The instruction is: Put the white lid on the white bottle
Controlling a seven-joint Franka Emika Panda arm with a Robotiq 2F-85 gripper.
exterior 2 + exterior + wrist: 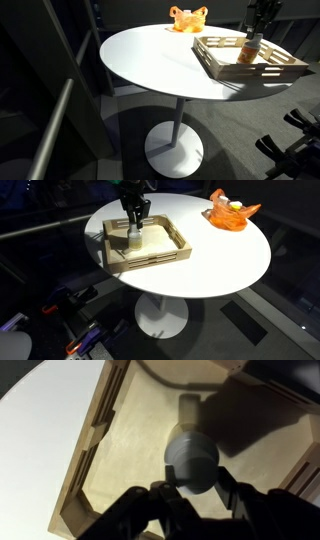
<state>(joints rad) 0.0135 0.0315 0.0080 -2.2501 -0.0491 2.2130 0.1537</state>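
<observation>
Evidently the fingers (150,500) were closed on the top of the white bottle (192,455), which stood upright in the wooden tray (100,430) on the tabletop (220,260). They seemed to pinch the white lid. Seating it probably needed a centred, straight, gentle descent, lest the bottle tip.

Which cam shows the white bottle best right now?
Wrist view: the white bottle sits large at mid-frame, seen from above, standing in the wooden tray. In both exterior views it is small and blurry, beneath the gripper.
</observation>
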